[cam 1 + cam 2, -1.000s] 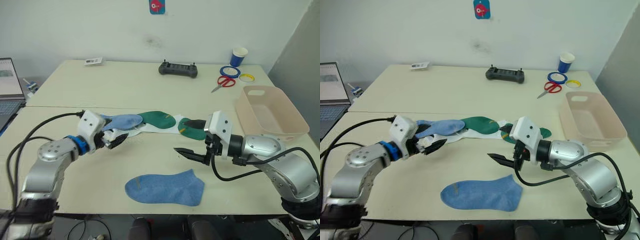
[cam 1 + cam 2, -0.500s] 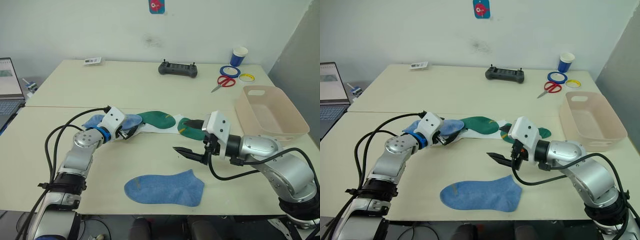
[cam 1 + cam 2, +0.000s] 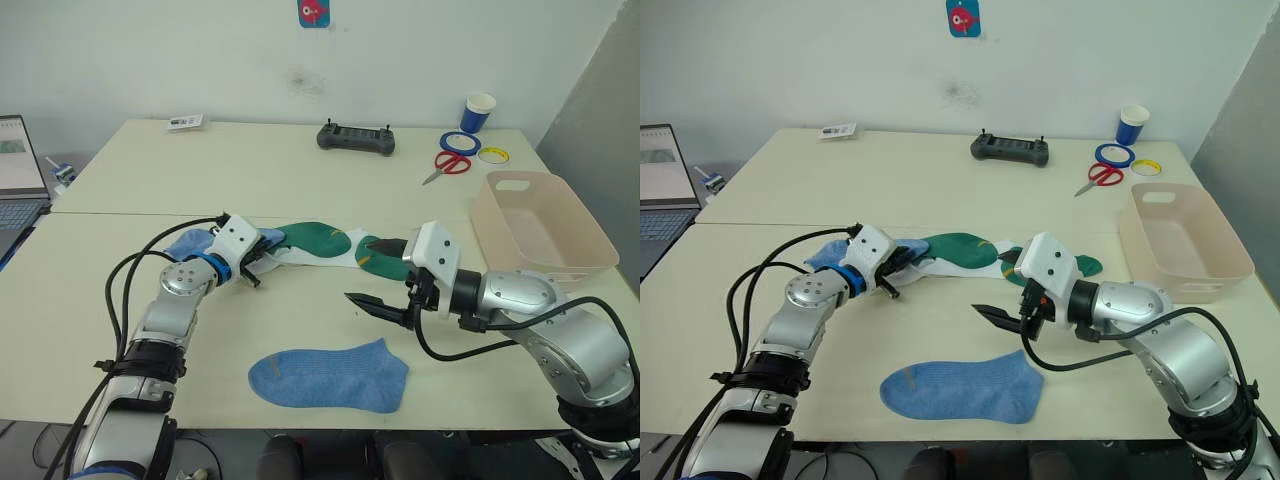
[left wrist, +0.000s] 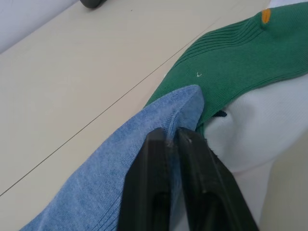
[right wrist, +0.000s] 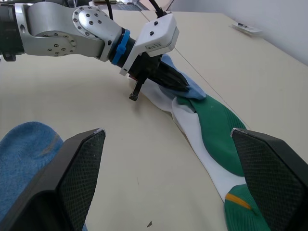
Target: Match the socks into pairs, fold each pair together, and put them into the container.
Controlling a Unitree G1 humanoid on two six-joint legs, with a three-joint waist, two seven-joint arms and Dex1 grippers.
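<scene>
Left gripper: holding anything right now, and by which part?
Yes. The left gripper is shut on the blue sock, pinching it at the tip that overlaps the green sock.

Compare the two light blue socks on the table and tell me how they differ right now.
The near blue sock lies flat and alone at the table's front edge; the far blue sock overlaps a green sock and a white sock in the row. The near one is untouched, while the far one is pinched by the shut left pincer. The right pincer is open above the bare table. Both look alike in colour and knit.
</scene>
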